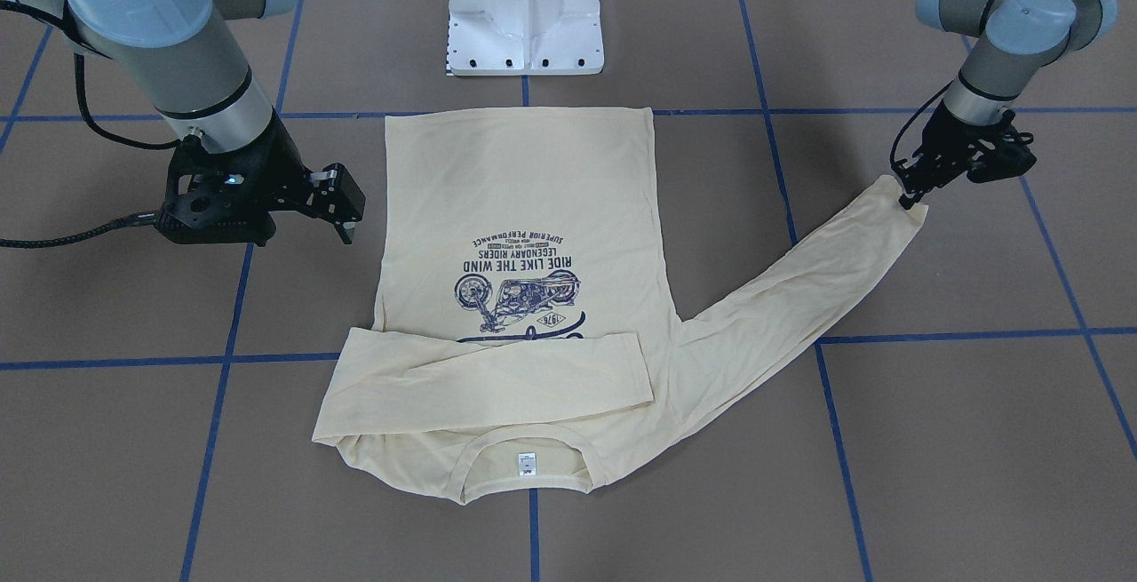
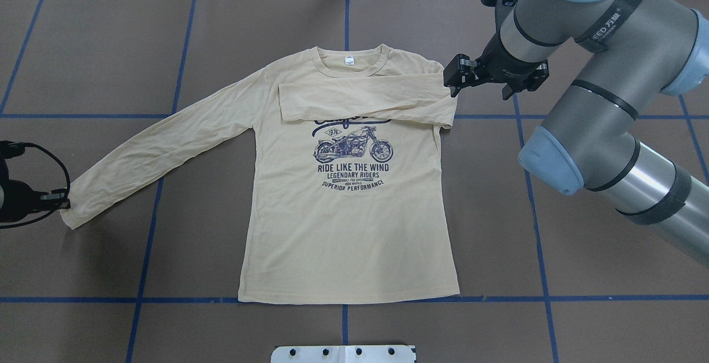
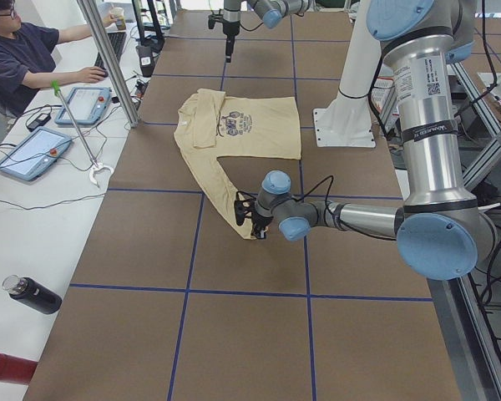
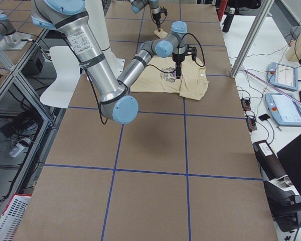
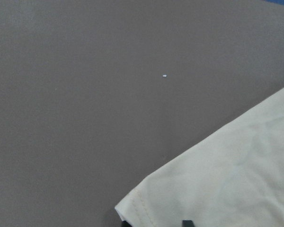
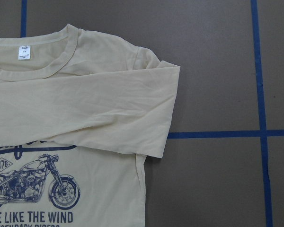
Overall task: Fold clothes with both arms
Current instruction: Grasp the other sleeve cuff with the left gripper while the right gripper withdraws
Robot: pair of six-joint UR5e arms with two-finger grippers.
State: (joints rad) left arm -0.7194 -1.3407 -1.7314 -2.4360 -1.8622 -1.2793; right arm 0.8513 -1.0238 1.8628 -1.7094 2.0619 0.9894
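Overhead exterior view has the shirt [image 2: 349, 241] flat at centre, one sleeve [image 2: 360, 100] folded over the top of the print [image 2: 353, 155], the other stretched to the left edge, where the left gripper [image 2: 62, 202] sits low, jaws closing on the cuff [image 2: 75, 216], probably to fold it in; the right gripper [image 2: 455, 77] hovers at upper right, empty, and I cannot tell how its jaws stand.

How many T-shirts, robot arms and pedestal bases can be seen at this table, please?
T-shirt: 1
Robot arms: 2 (left arm, right arm)
White pedestal base: 1
Total: 4
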